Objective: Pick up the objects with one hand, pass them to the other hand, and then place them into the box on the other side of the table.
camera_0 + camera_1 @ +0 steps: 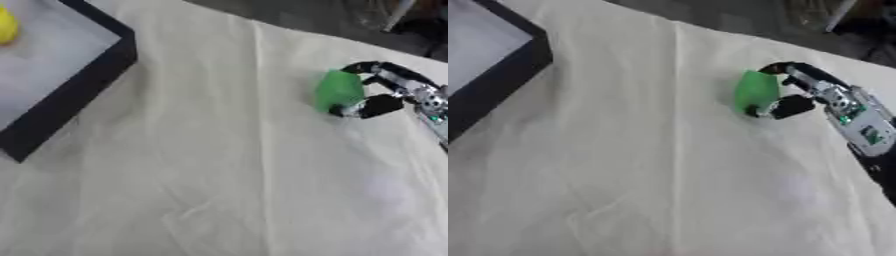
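Note:
A green cube-shaped block (338,90) lies on the cream tablecloth at the right. My right hand (820,92) comes in from the right edge, its fingers curled over the top of the green object and its thumb at the lower side, so it is shut on it. A black-walled box (83,87) with a pale floor stands at the upper left, and a yellow object (7,25) lies inside it at the left edge. My left hand shows in neither view.
The cream cloth (219,175) covers the table and has long creases down the middle. Dark clutter (833,20) lies beyond the table's far edge at the upper right.

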You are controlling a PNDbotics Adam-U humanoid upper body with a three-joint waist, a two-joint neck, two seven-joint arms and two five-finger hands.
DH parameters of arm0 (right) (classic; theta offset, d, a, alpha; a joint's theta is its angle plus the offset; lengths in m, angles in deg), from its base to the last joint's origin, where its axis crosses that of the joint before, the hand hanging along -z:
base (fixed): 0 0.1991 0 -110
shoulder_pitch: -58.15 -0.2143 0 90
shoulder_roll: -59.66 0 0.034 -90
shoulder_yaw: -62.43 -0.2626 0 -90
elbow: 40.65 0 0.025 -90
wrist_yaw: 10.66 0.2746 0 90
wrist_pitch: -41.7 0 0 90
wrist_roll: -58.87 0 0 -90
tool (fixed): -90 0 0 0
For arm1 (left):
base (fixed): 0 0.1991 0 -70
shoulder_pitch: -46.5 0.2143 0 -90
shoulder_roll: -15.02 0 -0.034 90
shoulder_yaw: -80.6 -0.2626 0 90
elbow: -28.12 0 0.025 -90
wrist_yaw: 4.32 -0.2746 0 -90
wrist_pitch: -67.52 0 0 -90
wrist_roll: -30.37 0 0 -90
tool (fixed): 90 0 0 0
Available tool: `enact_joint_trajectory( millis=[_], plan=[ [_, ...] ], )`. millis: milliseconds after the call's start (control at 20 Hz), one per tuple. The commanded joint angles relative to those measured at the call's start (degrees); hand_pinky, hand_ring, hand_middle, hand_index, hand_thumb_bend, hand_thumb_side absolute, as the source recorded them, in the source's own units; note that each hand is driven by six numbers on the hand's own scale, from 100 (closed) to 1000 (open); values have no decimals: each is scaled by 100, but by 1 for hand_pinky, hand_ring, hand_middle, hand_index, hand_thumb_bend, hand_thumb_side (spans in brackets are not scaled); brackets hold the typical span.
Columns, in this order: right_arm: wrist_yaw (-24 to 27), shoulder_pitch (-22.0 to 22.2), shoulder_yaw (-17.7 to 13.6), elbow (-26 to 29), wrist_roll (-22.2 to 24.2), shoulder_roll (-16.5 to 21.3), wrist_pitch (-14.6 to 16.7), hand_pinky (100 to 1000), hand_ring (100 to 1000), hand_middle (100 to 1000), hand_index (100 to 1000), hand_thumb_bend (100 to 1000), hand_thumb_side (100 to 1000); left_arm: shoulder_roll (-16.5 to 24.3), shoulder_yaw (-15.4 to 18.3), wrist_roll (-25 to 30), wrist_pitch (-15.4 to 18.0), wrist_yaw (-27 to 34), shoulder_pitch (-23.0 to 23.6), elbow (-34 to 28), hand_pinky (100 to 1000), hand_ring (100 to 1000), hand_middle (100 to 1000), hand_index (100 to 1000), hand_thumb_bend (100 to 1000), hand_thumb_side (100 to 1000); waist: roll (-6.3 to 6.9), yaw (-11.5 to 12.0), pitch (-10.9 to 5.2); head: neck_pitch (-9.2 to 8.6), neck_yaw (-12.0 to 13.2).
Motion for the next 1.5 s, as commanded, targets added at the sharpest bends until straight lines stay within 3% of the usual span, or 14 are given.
enact_joint_trajectory(
  millis=[50, 500, 600, 800, 1500],
  plan=[
    [-13, -13, -121, 8, 58, 229, 17, 875, 984, 809, 879, 553, 330, 51, 20, 15, 3, -53, -33, -97, 969, 625, 615, 660, 100, 667, 75, -19, -97, -42, 5],
    [48, 40, -152, 20, 62, 232, 19, 872, 985, 801, 870, 470, 272, 22, 34, 21, -24, -75, 7, -97, 972, 626, 616, 658, 100, 670, 76, -35, -91, -92, -3],
    [54, 50, -163, 17, 44, 235, -15, 868, 982, 798, 866, 416, 190, 18, 36, 22, -27, -78, 11, -97, 974, 626, 616, 658, 100, 671, 77, -42, -90, -90, 9],
    [98, 66, -174, 46, -21, 244, -105, 861, 978, 781, 845, 410, 169, 14, 33, 37, -34, -88, 13, -97, 975, 626, 617, 658, 100, 672, 77, -52, -86, -72, 36],
    [299, 110, -157, 158, -402, 243, -171, 835, 912, 515, 573, 519, 331, 1, 35, 49, -50, -102, 23, -97, 981, 626, 619, 656, 100, 672, 84, -67, -97, -35, 58]
  ],
)
